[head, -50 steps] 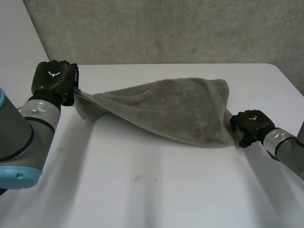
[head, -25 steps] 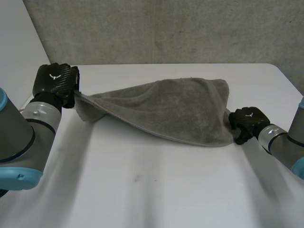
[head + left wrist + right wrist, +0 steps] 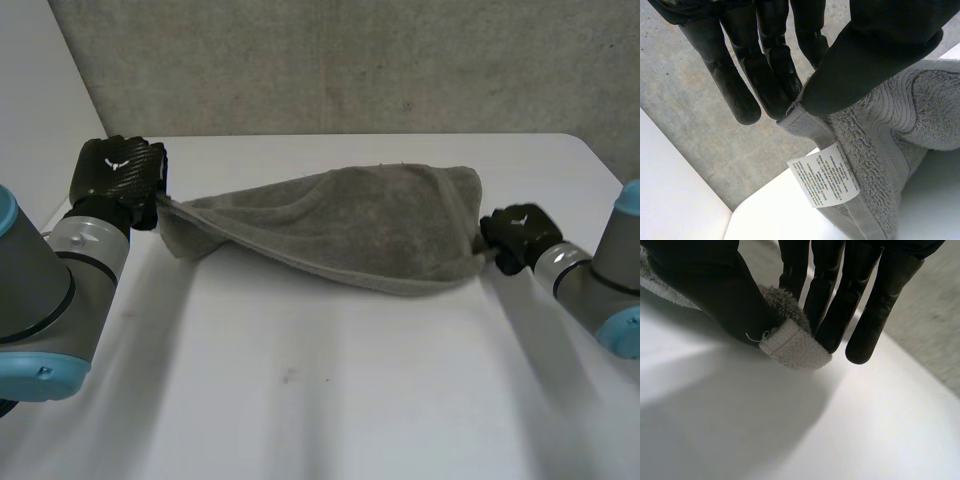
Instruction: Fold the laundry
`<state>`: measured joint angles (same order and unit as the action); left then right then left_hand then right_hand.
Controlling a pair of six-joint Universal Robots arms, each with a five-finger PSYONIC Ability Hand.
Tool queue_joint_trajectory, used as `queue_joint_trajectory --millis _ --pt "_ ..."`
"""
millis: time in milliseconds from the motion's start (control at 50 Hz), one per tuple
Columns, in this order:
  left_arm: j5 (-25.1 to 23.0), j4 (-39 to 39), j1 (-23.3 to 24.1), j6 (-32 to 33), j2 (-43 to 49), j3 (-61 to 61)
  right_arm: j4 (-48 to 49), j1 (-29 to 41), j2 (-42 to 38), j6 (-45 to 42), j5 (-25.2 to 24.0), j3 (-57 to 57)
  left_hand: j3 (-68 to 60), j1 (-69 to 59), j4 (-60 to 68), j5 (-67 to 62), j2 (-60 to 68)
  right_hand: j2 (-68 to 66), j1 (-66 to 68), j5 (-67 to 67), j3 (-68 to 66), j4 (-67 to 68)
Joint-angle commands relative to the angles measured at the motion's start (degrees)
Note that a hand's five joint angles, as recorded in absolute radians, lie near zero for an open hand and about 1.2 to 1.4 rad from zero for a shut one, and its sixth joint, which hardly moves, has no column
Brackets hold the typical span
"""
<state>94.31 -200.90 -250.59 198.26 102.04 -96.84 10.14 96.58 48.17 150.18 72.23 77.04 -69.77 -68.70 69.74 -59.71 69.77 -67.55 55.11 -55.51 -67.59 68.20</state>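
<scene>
towel (image 3: 350, 235) corners were each pinched between a thumb and straight fingers: the left hand (image 3: 118, 178) gripped the corner by the care label (image 3: 824, 174), the right hand (image 3: 512, 236) the far hemmed corner. held wide apart, they kept the cloth stretched between them, sagging toward the white table (image 3: 300, 390), probably to spread it flat for folding.

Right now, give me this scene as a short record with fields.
Left hand: shut, pinching a corner of the grey towel near its care label
Right hand: shut, pinching the corner at the towel's other end
Towel: slung between the two hands over the white table
Fold: not yet made
</scene>
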Motion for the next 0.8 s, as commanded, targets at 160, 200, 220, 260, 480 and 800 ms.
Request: queue_joint_trajectory --millis 160,200,220,260,480,800 --pt "0.09 4.91 -0.68 0.9 -0.71 -0.1 -13.79 -0.87 16.59 -1.81 0.46 1.62 -10.23 -11.3 10.26 -10.29 10.23 -12.45 24.89 -14.49 -12.41 11.8" --pt "0.18 7.37 -0.68 0.9 -0.79 -0.1 -18.61 -1.22 17.47 -3.48 0.37 1.62 -10.23 -11.3 10.26 -10.29 10.23 -12.45 24.89 -14.49 -12.41 11.8" --pt "0.18 10.33 -0.68 0.99 -0.79 -0.1 -23.53 -2.09 18.44 -5.93 0.46 1.79 -10.23 -11.3 10.26 -10.29 10.23 -12.45 24.89 -14.49 -12.41 11.8" --pt "0.26 13.96 -0.77 1.34 -0.79 -0.19 -28.98 -3.49 20.02 -9.61 0.63 2.32 -10.23 -11.3 10.26 -10.29 10.23 -12.45 24.89 -14.49 -12.41 11.8" --pt "2.55 39.1 -1.56 11.97 -5.28 -6.6 -52.6 -11.77 31.45 -32.67 5.91 13.04 -10.23 -11.3 10.26 -10.29 10.23 -12.45 24.89 -14.49 -12.41 11.8" --pt "2.37 15.48 -0.07 12.68 14.2 11.64 -38.79 -4.21 15.55 -21.6 8.63 1.0 -10.23 -11.3 10.26 -10.29 10.23 -12.45 24.89 -14.49 -12.41 11.8"
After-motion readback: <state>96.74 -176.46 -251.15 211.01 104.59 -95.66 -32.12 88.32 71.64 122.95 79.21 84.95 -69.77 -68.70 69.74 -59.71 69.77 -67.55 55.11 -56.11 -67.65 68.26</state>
